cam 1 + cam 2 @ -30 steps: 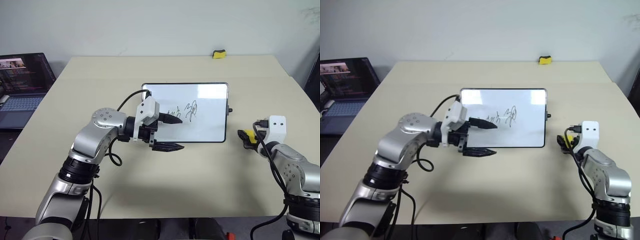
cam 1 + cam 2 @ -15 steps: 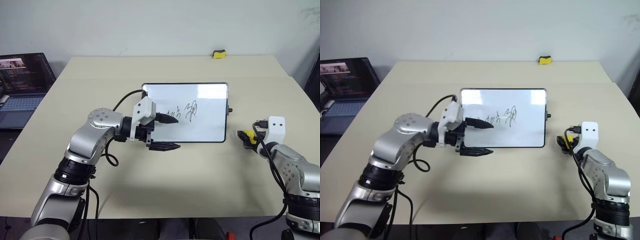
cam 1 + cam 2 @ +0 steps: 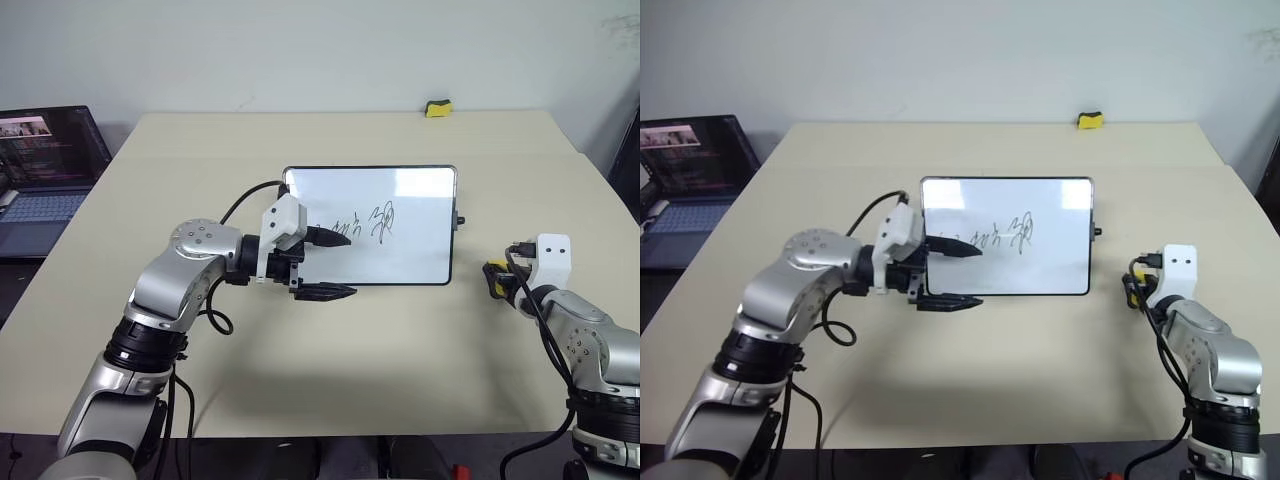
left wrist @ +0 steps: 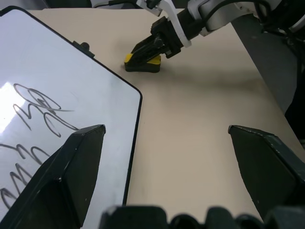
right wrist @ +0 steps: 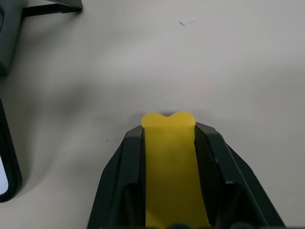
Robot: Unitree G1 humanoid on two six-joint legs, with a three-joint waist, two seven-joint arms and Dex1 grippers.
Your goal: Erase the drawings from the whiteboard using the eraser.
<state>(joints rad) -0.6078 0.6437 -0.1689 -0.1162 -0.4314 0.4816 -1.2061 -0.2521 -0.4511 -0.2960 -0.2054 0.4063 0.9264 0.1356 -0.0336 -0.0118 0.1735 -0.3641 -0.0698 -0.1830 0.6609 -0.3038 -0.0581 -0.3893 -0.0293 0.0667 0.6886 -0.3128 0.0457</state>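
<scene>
Beige table (image 3: 400,350) seen from above, with a small whiteboard (image 3: 420,190) lying flat near the middle. Across its lower left area, a short row of black scribbled drawings (image 3: 365,222), not yet wiped.

Off the board's right short side, just beside it on the table: the eraser (image 4: 141,62), a yellow block with a black layer, pinched between the two black fingers of the right gripper (image 5: 169,138). Jaws pressed against both long sides, yellow foam squeezed and bulging slightly past the fingertips (image 5: 128,143). Appears to be resting on the tabletop, not lifted.

At the board's lower left corner, the left gripper (image 3: 325,263), pointing toward the right. Jaws spread wide and holding nothing: one finger over the white surface close to the scribbles, the other outside the lower frame. Neither finger touches the board.

Far back by the table's rear edge, well apart from everything, a second yellow-and-black block (image 3: 437,108). Off the table's left side, an open laptop (image 3: 45,170).

Likely step in hand: securing the grasp, then carrying the eraser to the marks. Best done by lifting straight up and clearing the frame and the small side knob (image 3: 460,221). Then lowering with the wiping face flat on the surface and sweeping along the row with light, even pressure. Steadying the board with the left gripper advisable, with that upper finger kept out of the eraser's path.
</scene>
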